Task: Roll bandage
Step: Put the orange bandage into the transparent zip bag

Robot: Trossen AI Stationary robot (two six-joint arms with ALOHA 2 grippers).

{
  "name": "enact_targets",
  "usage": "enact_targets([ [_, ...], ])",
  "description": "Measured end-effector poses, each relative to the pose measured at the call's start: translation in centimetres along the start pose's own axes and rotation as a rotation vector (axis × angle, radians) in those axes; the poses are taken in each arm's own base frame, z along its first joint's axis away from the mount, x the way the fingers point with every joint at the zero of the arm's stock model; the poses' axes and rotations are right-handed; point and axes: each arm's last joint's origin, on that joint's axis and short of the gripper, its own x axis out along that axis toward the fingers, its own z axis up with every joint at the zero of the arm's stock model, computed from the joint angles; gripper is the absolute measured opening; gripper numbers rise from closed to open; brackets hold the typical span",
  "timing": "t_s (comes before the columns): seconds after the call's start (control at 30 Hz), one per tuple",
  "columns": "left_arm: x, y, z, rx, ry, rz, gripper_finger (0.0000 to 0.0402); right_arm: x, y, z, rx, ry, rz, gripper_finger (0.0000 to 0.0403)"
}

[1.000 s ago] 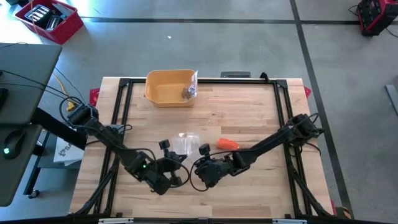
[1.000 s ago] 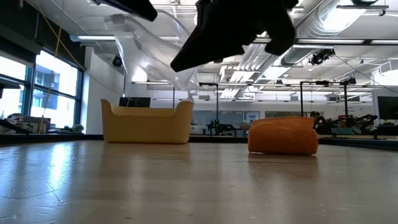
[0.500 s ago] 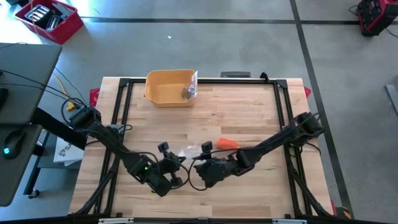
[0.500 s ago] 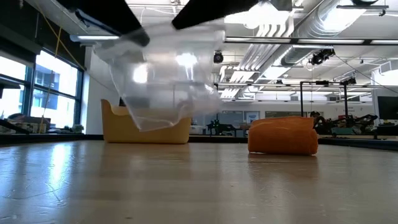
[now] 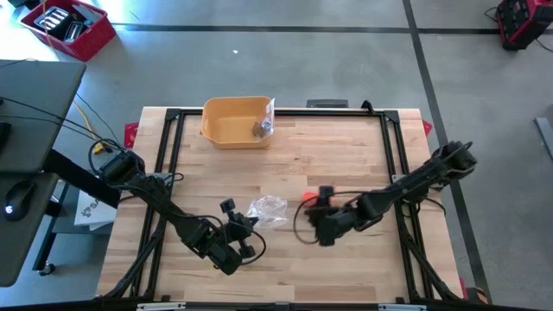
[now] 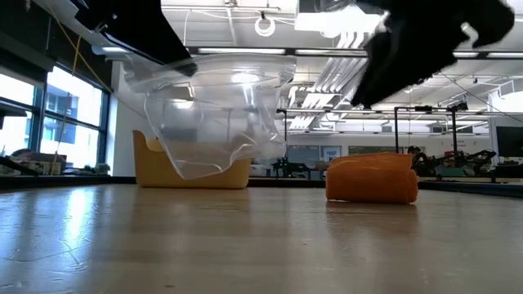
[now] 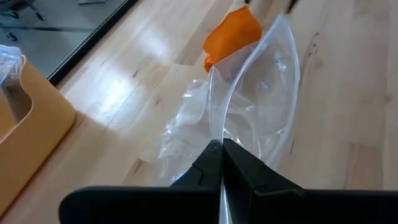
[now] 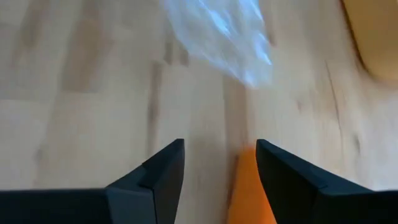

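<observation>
Wooden table (image 5: 346, 155) with yellow bin (image 5: 235, 121) at the far edge. Left gripper (image 7: 221, 149) clamped on the rim of a clear plastic bag (image 6: 208, 110), held up with its mouth open. Right gripper (image 8: 219, 163), fingers apart and empty, hangs just over the orange bandage roll (image 6: 372, 177) lying beside the bag. Judgement: centre both fingers across the roll, descend squarely, close without flattening it.

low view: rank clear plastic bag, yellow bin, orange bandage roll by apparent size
1. clear plastic bag, but it hangs nearer the camera, so its lead is unsure.
2. yellow bin, partly hidden behind the bag.
3. orange bandage roll, close to the bin's visible area.
</observation>
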Motion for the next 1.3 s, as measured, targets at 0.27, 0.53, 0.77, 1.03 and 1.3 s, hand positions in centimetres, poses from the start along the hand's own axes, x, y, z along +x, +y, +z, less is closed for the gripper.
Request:
enact_targets([
  [0.27,0.1,0.0,0.0,-0.004,0.008,-0.009,0.0,1.9,-2.8,-6.1,0.21,-0.084,-0.014,0.0193],
  [0.53,0.3,0.0,0.1,-0.014,0.041,-0.038,0.0,3.9,-4.3,-8.9,0.243,-0.061,-0.022,0.0252],
  [0.77,0.4,0.0,0.1,-0.021,0.043,-0.043,0.0,4.5,-4.2,-10.8,0.255,-0.058,0.028,0.0253],
  [1.03,0.4,0.0,0.1,-0.042,0.044,-0.043,0.0,4.5,-3.9,-11.7,0.316,-0.069,0.043,0.0156],
  [1.3,0.3,0.0,0.0,-0.064,0.057,-0.053,0.0,6.0,-3.3,-12.4,0.356,-0.026,0.013,0.0095],
])
